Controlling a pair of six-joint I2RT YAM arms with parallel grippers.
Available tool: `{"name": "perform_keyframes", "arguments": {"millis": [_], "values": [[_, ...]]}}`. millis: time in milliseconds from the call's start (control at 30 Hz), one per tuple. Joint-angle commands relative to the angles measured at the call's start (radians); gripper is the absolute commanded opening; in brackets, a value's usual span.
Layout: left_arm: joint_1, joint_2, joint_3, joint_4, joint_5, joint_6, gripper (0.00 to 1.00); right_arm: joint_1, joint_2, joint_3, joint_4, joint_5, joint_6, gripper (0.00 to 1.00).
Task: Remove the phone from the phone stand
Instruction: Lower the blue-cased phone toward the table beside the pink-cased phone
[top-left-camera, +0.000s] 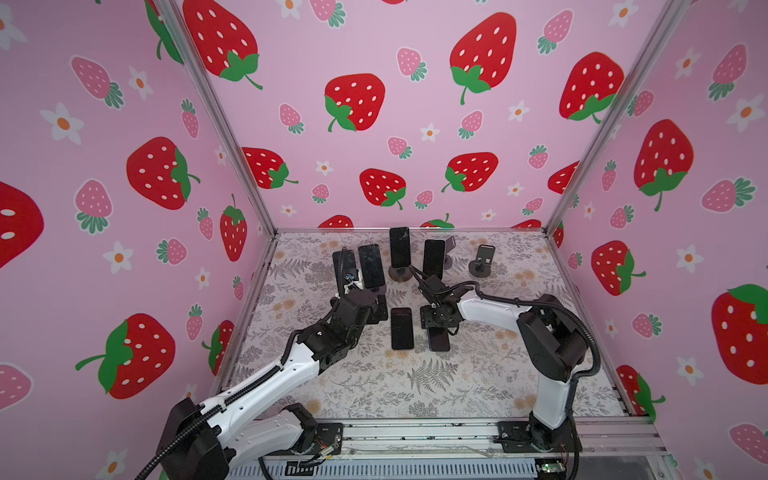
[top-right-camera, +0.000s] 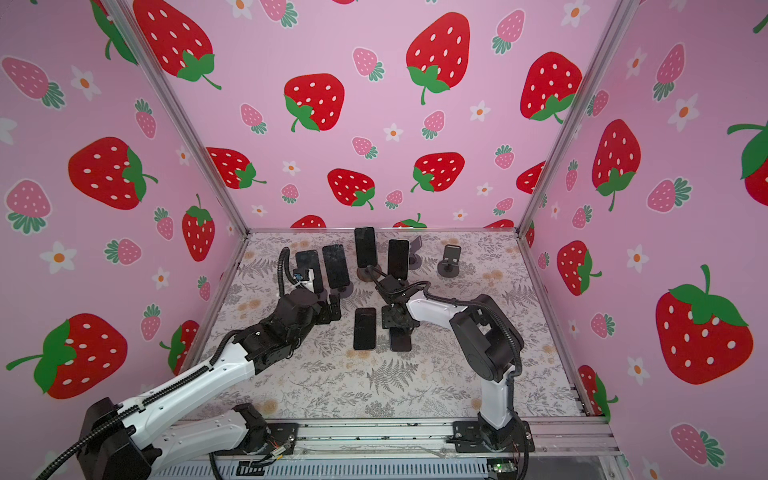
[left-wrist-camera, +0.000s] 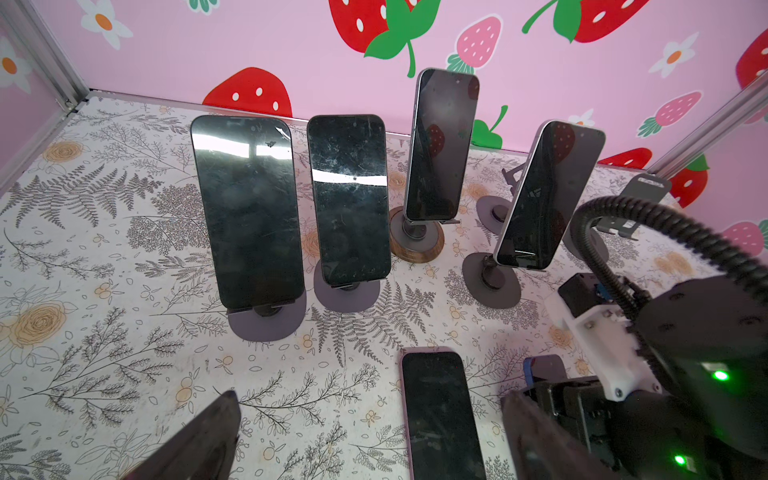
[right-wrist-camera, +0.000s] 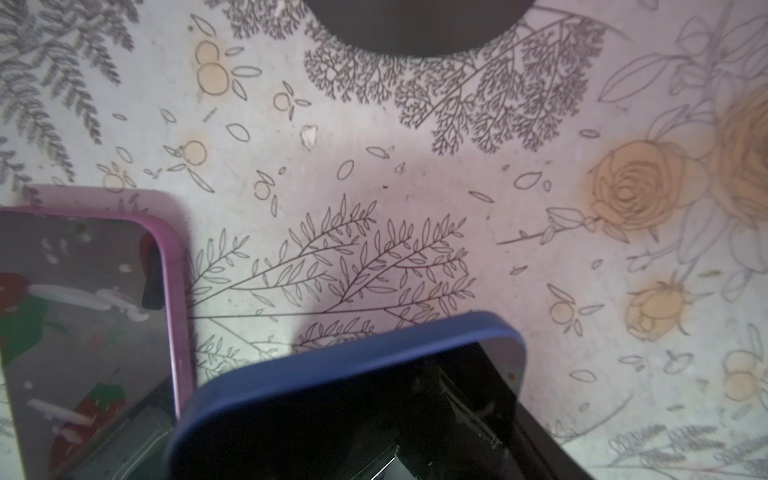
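Note:
My right gripper (top-left-camera: 438, 322) (top-right-camera: 399, 324) (right-wrist-camera: 380, 440) points down at mid-table, shut on a blue-cased phone (top-left-camera: 440, 343) (right-wrist-camera: 353, 395) across its width; the phone's far end is tilted just above the table. Beside it a pink-cased phone (top-left-camera: 402, 328) (right-wrist-camera: 83, 332) lies flat. Several dark phones (left-wrist-camera: 249, 212) (left-wrist-camera: 351, 199) (left-wrist-camera: 440, 145) (left-wrist-camera: 548, 195) lean on stands at the back. Two phone stands (top-left-camera: 482, 259) (top-left-camera: 450, 245) at the back right hold nothing. My left gripper (top-left-camera: 376, 309) (left-wrist-camera: 374, 436) is open, empty, left of the pink-cased phone.
The floral table (top-left-camera: 478, 374) is walled in by strawberry-print panels on three sides. The left arm's wrist and cable (top-left-camera: 347, 274) stand close in front of the leftmost stands. The right arm's cable (left-wrist-camera: 648, 232) arcs near the right-hand standing phone.

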Motion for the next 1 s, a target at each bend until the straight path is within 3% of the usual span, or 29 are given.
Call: {"name": "perform_keyframes", "arguments": {"millis": [0, 200, 767, 967], "values": [[0.004, 0.006, 0.026, -0.006, 0.004, -0.008, 0.99, 0.004, 0.039, -0.008, -0.017, -0.024, 0.006, 0.61], [0.006, -0.002, 0.021, -0.005, 0.0, -0.012, 0.99, -0.005, 0.058, -0.002, -0.014, -0.033, -0.027, 0.62], [0.005, -0.02, 0.013, -0.019, 0.027, -0.059, 1.0, -0.104, 0.05, -0.042, 0.026, -0.262, -0.118, 0.65], [0.006, -0.038, -0.005, -0.011, 0.028, -0.077, 1.0, -0.117, 0.04, -0.052, 0.006, -0.26, -0.133, 0.66]]}}
